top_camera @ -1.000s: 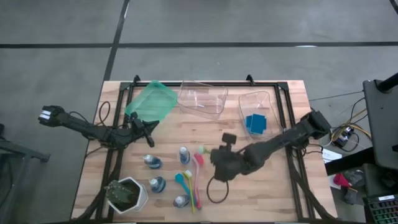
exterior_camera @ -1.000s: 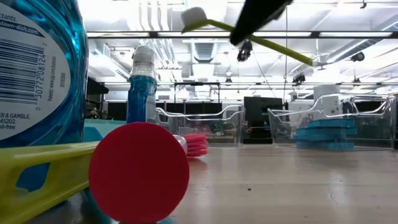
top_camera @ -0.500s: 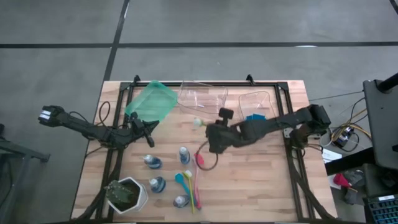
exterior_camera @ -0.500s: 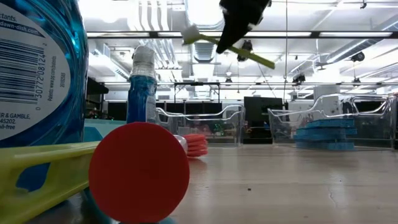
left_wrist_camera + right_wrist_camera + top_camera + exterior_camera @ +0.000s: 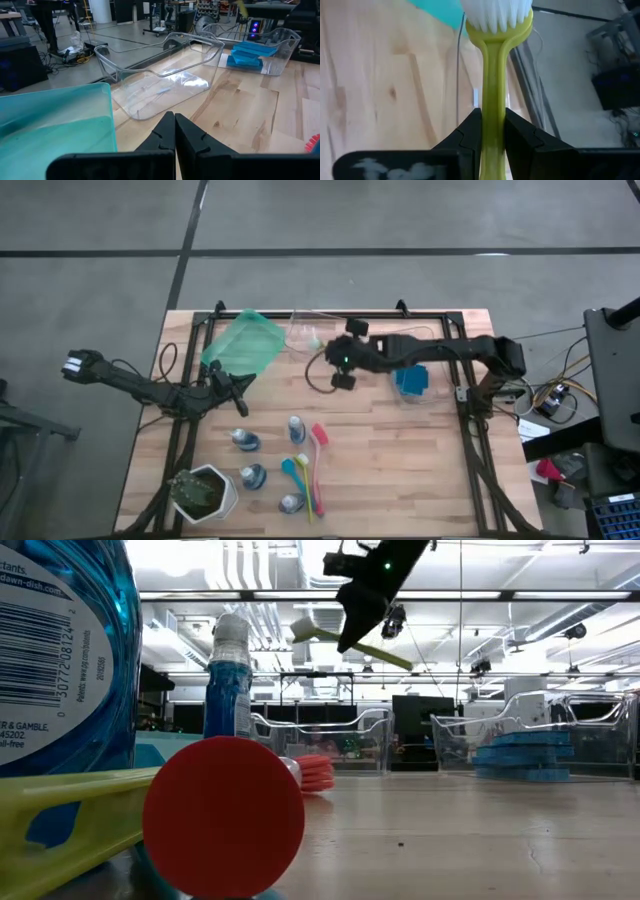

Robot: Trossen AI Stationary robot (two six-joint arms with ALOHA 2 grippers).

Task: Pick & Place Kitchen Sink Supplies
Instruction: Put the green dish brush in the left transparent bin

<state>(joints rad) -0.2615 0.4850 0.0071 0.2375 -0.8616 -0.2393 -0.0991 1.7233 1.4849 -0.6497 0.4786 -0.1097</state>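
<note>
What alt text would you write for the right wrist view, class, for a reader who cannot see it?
The right gripper is shut on the handle of a yellow-green brush, whose white bristles point away from the camera. Below lie the wooden table, a corner of the green bin and the table's dark frame.

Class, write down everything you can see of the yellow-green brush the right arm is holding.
The yellow-green brush looks like smooth plastic: a long thin handle widening to a rounded head with white bristles. The right gripper is shut on its handle, both fingers pressing its sides. It hangs in the air, touching nothing else, roughly level, above the table's far side, its head over the middle clear bin.
</note>
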